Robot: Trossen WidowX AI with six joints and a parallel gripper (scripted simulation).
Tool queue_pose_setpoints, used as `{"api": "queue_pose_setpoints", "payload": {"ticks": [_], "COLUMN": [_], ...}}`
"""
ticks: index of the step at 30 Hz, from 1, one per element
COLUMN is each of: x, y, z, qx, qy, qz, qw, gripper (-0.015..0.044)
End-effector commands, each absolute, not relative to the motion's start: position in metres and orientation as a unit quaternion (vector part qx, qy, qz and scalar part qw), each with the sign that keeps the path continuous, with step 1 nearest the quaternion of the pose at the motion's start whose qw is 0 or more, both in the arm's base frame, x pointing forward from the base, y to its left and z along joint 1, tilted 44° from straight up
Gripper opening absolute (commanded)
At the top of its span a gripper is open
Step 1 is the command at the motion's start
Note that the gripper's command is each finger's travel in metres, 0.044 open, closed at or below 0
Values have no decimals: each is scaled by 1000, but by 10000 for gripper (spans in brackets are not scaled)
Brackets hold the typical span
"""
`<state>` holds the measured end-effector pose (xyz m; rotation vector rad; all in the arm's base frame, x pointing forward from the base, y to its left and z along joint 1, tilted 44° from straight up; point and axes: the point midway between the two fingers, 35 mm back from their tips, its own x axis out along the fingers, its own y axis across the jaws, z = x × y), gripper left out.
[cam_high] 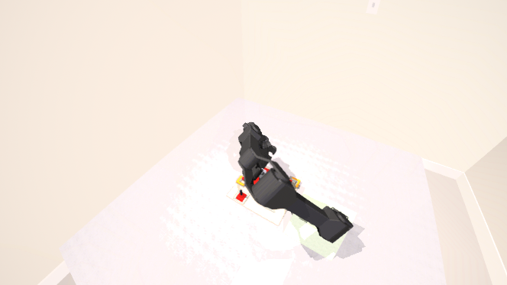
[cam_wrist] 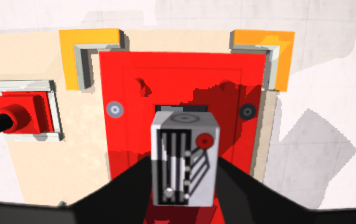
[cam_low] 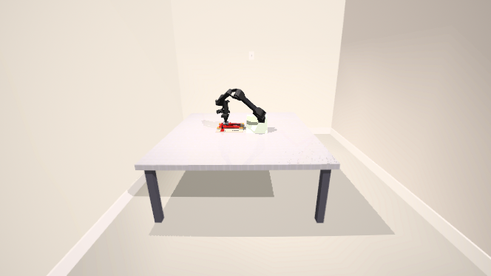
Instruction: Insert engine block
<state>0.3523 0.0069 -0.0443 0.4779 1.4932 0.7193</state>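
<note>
in the wrist view, your gripper [cam_wrist: 183, 163] [cam_low: 225, 121] is clamped on the engine block [cam_wrist: 185, 159], a pale grey box with black stripes and a red dot, at the lower centre of the frame. you have yellow corner brackets [cam_wrist: 68, 60] [cam_wrist: 285, 60] at upper left and upper right, around the red car body [cam_wrist: 175, 75], with a gap beside its left edge. its dark opening [cam_wrist: 195, 108] shows just above your block, partly hidden.
</note>
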Motion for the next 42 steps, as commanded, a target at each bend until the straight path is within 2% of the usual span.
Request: {"api": "queue_pose_setpoints", "payload": {"ticks": [1, 42], "x": [352, 352], "y": [8, 15], "z": [-45, -52], "qx": [214, 214], "qy": [657, 657], "qz": [316, 316], "qw": [650, 650], "gripper": [159, 159]}}
